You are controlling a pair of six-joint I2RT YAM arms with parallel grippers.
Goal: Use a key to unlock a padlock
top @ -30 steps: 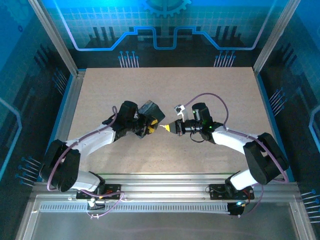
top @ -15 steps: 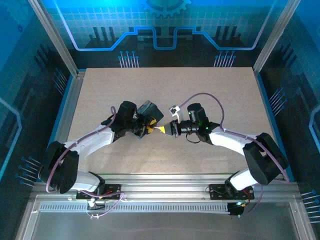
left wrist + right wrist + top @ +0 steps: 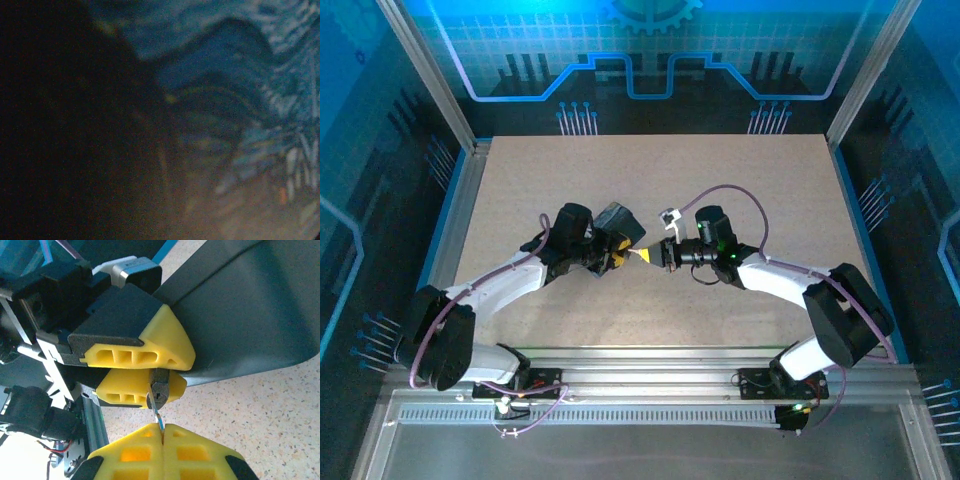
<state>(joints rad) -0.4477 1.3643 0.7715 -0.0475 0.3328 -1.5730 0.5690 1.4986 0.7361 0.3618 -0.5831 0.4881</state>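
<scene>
Right jaws clenched on the key (image 3: 156,412), its tip at the padlock (image 3: 161,386), seemingly grasped by the left jaws

A pale speckled bench (image 3: 740,170) sits between aluminium frame posts (image 3: 425,70), ringed by dark blue walls (image 3: 520,50) printed with circuit lines, under cool bluish light.

Overhead rear view; two close wrist views

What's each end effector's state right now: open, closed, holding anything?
Left end effector: closed on the padlock.
Right end effector: closed on the key, whose tip is at the padlock.
</scene>
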